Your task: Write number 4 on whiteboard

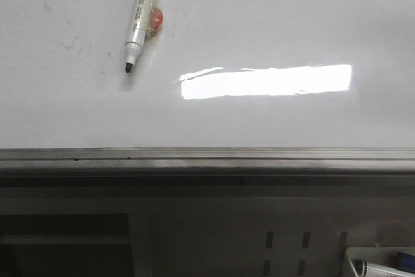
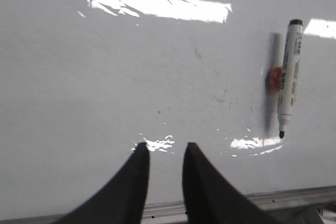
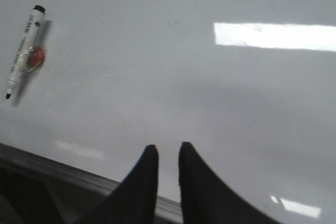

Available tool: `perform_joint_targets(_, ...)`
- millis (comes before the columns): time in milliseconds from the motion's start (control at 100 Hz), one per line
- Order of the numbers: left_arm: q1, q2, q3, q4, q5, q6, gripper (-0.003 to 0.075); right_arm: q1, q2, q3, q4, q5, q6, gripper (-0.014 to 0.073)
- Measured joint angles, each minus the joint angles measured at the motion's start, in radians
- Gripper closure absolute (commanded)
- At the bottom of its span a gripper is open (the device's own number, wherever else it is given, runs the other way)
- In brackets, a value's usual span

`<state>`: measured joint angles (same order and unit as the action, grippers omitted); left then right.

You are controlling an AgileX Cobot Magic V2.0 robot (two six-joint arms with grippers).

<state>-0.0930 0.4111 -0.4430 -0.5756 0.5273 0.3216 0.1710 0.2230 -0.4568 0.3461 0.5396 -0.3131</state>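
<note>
The whiteboard (image 1: 272, 24) fills most of the front view, glossy, with faint grey smudges at its far left and a bright rectangular light reflection (image 1: 266, 81) right of centre. No drawn number 4 shows on it in any view. A black-tipped marker (image 1: 139, 14) sits against the board at the far left, uncapped, its tip pointing toward the near edge, with a small red-orange blob (image 1: 156, 19) touching its barrel. The grey metal rail (image 1: 207, 157) runs along the board's near edge.

The left pincer (image 2: 165, 153) hangs over bare board near the rail, its dark fingers slightly apart and holding nothing. The right pincer (image 3: 168, 156) does likewise, fingers narrowly parted and empty, well apart from the marker.
</note>
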Motion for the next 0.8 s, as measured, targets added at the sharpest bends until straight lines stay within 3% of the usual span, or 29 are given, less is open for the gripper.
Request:
perform_joint_targets(120, -0.047, 0.107, -0.064, 0.008, 0.034, 0.024, 0.0304, 0.045, 0.085, -0.057, 0.010, 0.004, -0.006, 0.0163)
perform_joint_targets(410, -0.291, 0.392, -0.205, 0.010, 0.045, 0.079, 0.0352, 0.065, 0.230, -0.107, 0.049, 0.007, -0.007, 0.0167)
perform_joint_targets(580, -0.431, 0.564, -0.294, 0.010, -0.045, 0.080, 0.0352, 0.065, 0.244, -0.107, 0.050, -0.005, -0.007, 0.0167)
perform_joint_targets(800, -0.488, 0.723, -0.363, -0.004, -0.148, 0.080, 0.0352, 0.065, 0.244, -0.107, 0.054, -0.005, -0.009, 0.0167)
